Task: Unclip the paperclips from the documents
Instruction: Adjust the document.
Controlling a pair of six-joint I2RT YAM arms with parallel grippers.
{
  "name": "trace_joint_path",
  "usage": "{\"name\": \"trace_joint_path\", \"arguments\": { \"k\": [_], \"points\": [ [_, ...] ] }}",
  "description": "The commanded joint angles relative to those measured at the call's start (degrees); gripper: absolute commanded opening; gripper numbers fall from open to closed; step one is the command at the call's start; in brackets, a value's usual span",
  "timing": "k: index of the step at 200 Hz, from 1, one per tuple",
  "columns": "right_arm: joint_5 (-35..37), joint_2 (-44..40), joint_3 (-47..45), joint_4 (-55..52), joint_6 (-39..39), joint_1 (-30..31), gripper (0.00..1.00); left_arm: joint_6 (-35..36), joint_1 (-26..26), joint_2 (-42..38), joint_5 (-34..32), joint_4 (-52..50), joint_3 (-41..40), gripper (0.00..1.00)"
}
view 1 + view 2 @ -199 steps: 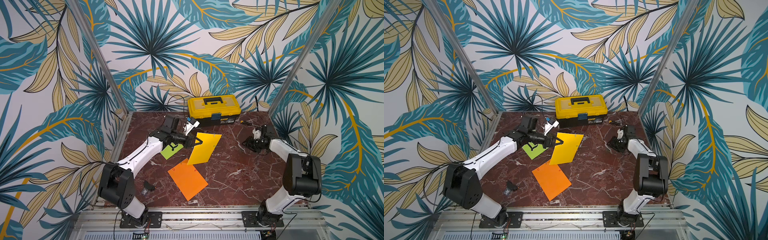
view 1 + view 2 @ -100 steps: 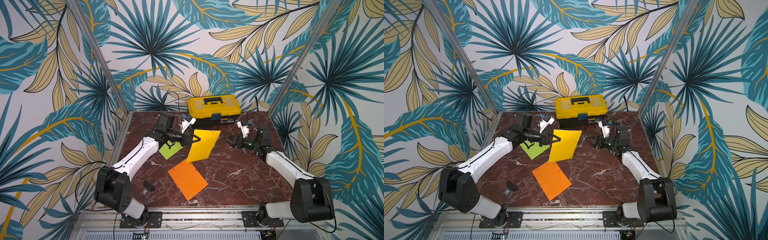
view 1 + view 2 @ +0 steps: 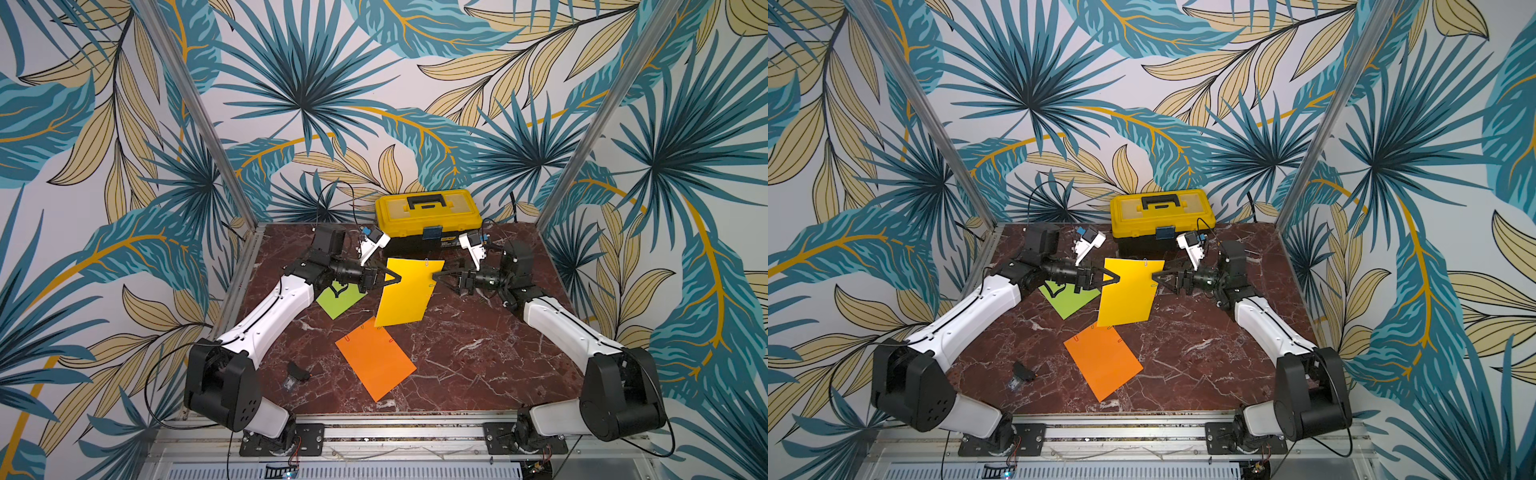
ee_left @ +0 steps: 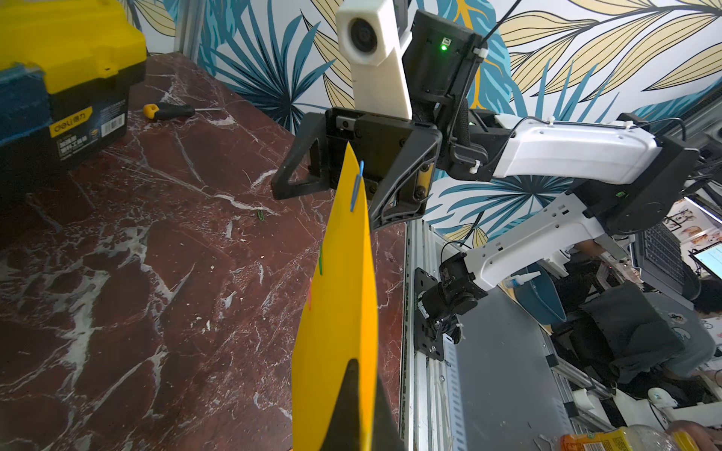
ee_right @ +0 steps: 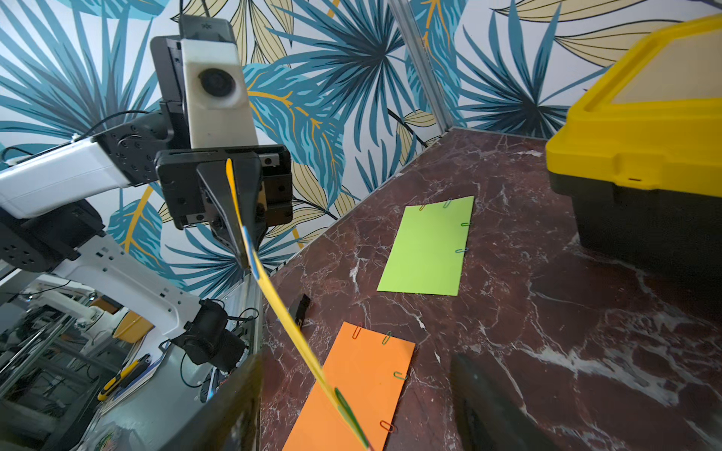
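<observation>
Floppy, light yellow sheet [image 3: 405, 295] held up.
My left fingers [image 4: 351, 414] clamp one edge; right fingers [image 4: 297, 183] stand apart near the opposite edge's small, likely slippery paperclip [image 4: 356, 187].

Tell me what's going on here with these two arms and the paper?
The left gripper is shut on one edge of the yellow sheet, holding it up off the table. The right gripper is open, its jaws either side of the opposite edge, where a blue clip sits. The green sheet and orange sheet lie flat on the table, clips still on them.
</observation>
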Motion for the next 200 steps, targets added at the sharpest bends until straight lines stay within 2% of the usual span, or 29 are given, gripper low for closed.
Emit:
{"name": "trace_joint_path", "arguments": {
  "k": [1,32,63,101,172,200],
  "points": [
    [-3.7,2.1,1.9,2.7,1.3,1.1,0.76,-0.4,0.3,-1.4,2.0,0.9,1.3,0.00],
    [-6.0,3.6,1.8,8.9,6.4,1.8,0.73,-0.4,0.3,-1.2,1.9,1.0,1.3,0.00],
    [-8.0,3.8,1.7,9.8,8.2,2.3,0.65,0.0,0.6,-0.9,1.5,1.0,1.0,0.00],
    [-8.6,2.9,0.7,8.7,8.4,2.5,0.49,0.3,1.4,-0.5,1.6,1.0,0.9,0.00],
    [-8.3,3.0,2.2,4.4,6.3,2.7,0.13,1.0,1.9,0.1,1.6,0.4,0.3,0.00],
    [-8.1,3.1,2.8,2.6,5.2,2.8,0.05,1.8,1.8,0.2,1.0,-0.7,0.0,0.00]
  ]
}}
